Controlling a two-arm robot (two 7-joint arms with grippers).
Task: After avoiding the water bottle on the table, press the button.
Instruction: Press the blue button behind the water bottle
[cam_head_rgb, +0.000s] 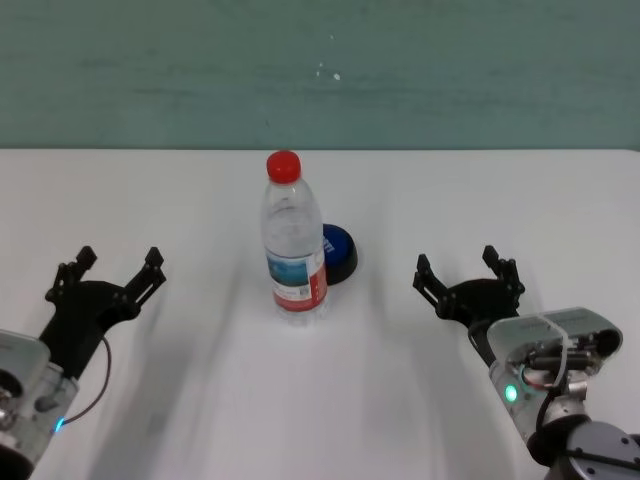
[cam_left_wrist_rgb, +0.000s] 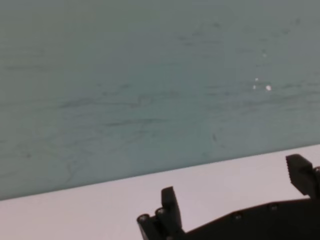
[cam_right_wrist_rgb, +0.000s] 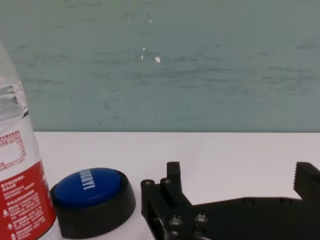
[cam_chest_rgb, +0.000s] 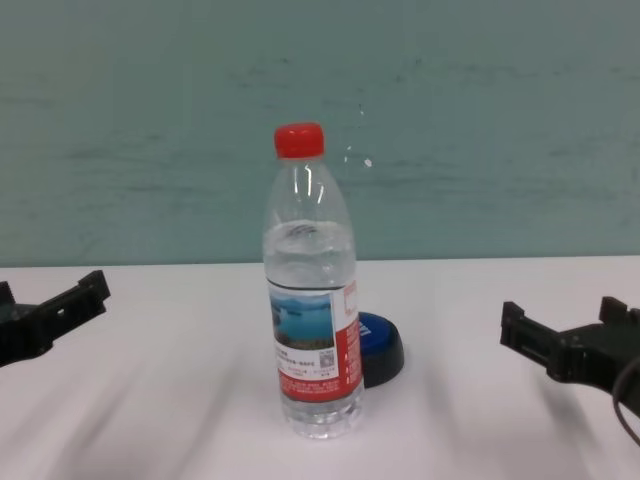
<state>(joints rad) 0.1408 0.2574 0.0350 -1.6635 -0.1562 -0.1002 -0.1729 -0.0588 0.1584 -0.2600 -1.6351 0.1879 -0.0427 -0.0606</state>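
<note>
White tabletop with a water bottle and a push button standing on it.

The wide, smooth, plain white table (cam_head_rgb: 180, 400) runs back to a teal wall. Near its middle stands a tall, upright, clear plastic water bottle (cam_head_rgb: 292, 240) with a red screw cap and a label showing a blue lake scene beside a red panel. Just behind the bottle and slightly toward the robot's right sits a low, round dome button (cam_head_rgb: 338, 253), blue on top with a black base, partly hidden by the bottle.

Teal wall (cam_head_rgb: 320, 70) behind, streaky finish, few pale specks, possibly chipped paint; even, soft light
</note>
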